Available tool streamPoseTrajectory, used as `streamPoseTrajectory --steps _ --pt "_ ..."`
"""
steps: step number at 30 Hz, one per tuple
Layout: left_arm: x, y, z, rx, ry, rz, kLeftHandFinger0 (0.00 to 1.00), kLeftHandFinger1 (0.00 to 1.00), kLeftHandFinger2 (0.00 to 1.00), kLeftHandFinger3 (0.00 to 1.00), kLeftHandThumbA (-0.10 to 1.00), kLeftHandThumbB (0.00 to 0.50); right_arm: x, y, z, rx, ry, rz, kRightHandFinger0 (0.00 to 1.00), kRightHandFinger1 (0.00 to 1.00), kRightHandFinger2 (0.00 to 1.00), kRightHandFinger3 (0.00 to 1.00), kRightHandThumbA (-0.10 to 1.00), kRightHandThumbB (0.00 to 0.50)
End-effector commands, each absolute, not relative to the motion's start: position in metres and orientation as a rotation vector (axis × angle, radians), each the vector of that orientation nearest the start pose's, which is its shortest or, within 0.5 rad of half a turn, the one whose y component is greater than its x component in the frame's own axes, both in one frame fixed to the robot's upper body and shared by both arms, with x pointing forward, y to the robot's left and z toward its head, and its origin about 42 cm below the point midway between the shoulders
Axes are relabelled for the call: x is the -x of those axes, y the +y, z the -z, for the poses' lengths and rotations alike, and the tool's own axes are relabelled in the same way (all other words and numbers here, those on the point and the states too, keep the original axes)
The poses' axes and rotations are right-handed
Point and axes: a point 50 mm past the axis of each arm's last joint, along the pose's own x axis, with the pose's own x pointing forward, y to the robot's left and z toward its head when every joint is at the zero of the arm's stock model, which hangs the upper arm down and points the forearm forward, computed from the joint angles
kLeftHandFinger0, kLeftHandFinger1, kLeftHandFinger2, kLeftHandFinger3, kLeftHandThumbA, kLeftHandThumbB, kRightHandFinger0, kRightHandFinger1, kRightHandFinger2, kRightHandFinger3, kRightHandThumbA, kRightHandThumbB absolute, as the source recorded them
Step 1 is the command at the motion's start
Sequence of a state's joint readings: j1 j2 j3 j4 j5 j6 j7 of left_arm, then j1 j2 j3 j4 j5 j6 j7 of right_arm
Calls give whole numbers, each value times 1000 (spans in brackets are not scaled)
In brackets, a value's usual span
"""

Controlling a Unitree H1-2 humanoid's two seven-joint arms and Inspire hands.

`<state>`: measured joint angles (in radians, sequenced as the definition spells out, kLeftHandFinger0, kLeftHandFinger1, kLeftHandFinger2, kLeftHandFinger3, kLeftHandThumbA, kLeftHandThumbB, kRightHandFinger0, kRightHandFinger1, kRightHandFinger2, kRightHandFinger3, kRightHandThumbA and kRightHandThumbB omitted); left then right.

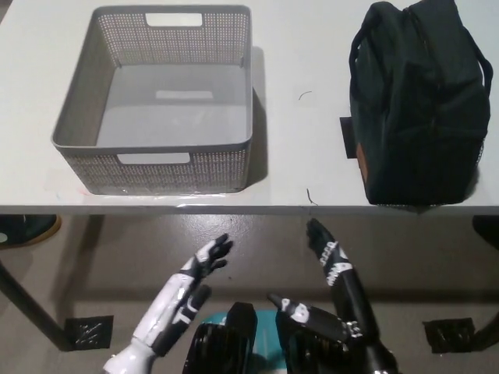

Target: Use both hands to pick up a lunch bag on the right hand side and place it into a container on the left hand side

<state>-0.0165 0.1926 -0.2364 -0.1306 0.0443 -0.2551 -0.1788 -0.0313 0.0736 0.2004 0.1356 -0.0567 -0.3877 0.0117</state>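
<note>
A dark green lunch bag (pixel 417 105) with carry straps stands on the right side of the white table (pixel 300 62). A grey perforated basket (pixel 160 101) with handle cut-outs sits empty on the left side. Both hands hang below the table's front edge, touching nothing. My white left hand (pixel 199 269) is open, fingers stretched up toward the table edge. My black right hand (pixel 327 253) is open too, fingers pointing up, below and left of the bag.
The table's front edge (pixel 249 209) runs across the middle of the picture, above both hands. A strip of bare tabletop separates basket and bag. A table leg (pixel 27 308) and floor tape marks lie at the lower left and right.
</note>
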Motion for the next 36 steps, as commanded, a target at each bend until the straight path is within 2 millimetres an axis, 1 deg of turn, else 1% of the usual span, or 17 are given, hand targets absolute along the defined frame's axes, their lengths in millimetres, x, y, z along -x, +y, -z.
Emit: streamPoseTrajectory --steps 1,2,5,7,11,14,15,16,18,19,23,25,26,27,29,31,36 --pt "-276 162 -173 -173 -441 575 1000 1000 1000 1000 955 164 -267 -143 -134 -60 -472 -215 1000 1000 1000 1000 1000 75" --pt "-278 157 -176 -170 -456 584 1000 1000 1000 1000 948 149 -264 -146 -139 -60 -482 -207 1000 1000 1000 1000 1000 66" --pt "-286 144 -194 -167 -499 603 1000 1000 1000 1000 945 169 -259 -156 -157 -75 -554 -170 1000 1000 1000 1000 997 60" --pt "-293 134 -204 -163 -532 612 1000 1000 1000 1000 957 184 -256 -164 -167 -76 -599 -158 1000 1000 1000 1000 996 69" --pt "-306 115 -226 -144 -572 631 1000 1000 1000 1000 968 203 -250 -178 -190 -46 -652 -114 1000 1000 1000 1000 1000 128" --pt "-316 100 -242 -117 -588 636 1000 1000 1000 1000 1000 193 -248 -185 -202 -48 -691 -86 1000 1000 1000 1000 1000 123" --pt "-324 89 -254 -88 -589 630 1000 1000 1000 1000 1000 211 -248 -189 -209 -66 -718 -71 1000 1000 1000 1000 1000 114" --pt "-330 81 -260 -54 -592 624 1000 1000 1000 1000 1000 214 -249 -193 -212 -66 -727 -63 1000 1000 1000 1000 1000 134" --pt "-343 68 -276 81 -535 625 1000 1000 1000 1000 994 212 -255 -201 -218 -73 -728 -24 1000 1000 1000 1000 1000 173" --pt "-349 60 -283 166 -498 624 1000 1000 1000 1000 993 189 -257 -208 -220 -74 -736 3 1000 1000 1000 1000 1000 179" --pt "-374 47 -307 306 -457 603 1000 1000 1000 1000 1000 199 -265 -226 -229 -114 -755 50 1000 1000 1000 1000 1000 204" --pt "-393 38 -322 371 -454 587 1000 1000 1000 1000 1000 256 -270 -242 -235 -95 -768 106 1000 1000 1000 1000 1000 196" --pt "-398 36 -326 384 -454 584 1000 1000 1000 1000 1000 270 -271 -244 -236 -92 -769 113 1000 1000 1000 1000 1000 160" --pt "-406 34 -332 410 -451 575 1000 1000 1000 1000 1000 283 -275 -254 -240 -91 -772 144 1000 1000 1000 1000 1000 169" --pt "-417 31 -339 466 -425 551 1000 1000 1000 1000 1000 264 -280 -270 -246 -99 -778 174 1000 1000 1000 1000 1000 129" --pt "-428 29 -344 540 -385 526 1000 1000 1000 1000 1000 236 -285 -286 -252 -101 -786 185 1000 1000 1000 1000 1000 141" --pt "-442 24 -343 602 -318 497 1000 1000 1000 1000 1000 289 -295 -310 -267 -80 -807 234 1000 1000 1000 1000 1000 141"
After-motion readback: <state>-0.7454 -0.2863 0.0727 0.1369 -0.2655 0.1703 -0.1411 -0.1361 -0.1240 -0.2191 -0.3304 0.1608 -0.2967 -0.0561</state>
